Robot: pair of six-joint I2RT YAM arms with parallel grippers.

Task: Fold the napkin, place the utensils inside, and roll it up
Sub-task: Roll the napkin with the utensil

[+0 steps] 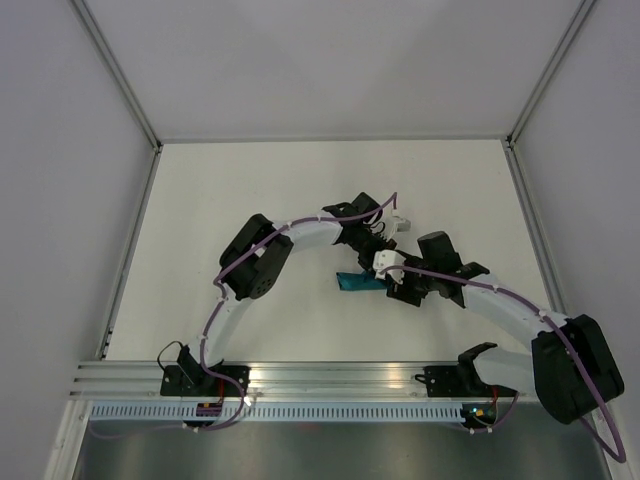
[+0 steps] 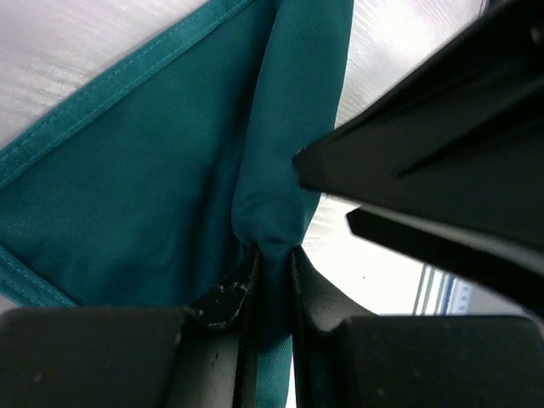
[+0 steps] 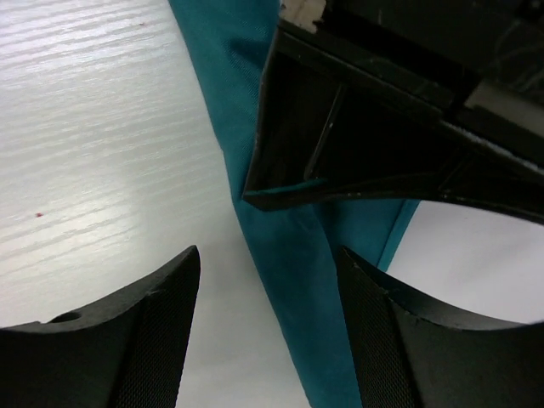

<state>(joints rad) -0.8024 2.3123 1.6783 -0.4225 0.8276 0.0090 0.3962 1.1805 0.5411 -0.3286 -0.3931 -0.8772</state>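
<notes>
The teal napkin (image 1: pixel 356 284) is bunched into a narrow roll at the table's middle, mostly hidden under both wrists. My left gripper (image 1: pixel 371 260) is shut on a fold of the napkin (image 2: pixel 153 195), the cloth pinched between its fingertips (image 2: pixel 274 255). My right gripper (image 1: pixel 396 288) is open, its jaws wide apart (image 3: pixel 268 255) on either side of the napkin's rolled strip (image 3: pixel 297 263), not touching it. The left gripper's black body (image 3: pixel 365 136) shows just ahead in the right wrist view. No utensils show in any view.
White table (image 1: pixel 250 200) with grey walls at the back and both sides. A metal rail (image 1: pixel 330 378) runs along the near edge. The right gripper's black finger (image 2: pixel 442 144) crosses the left wrist view.
</notes>
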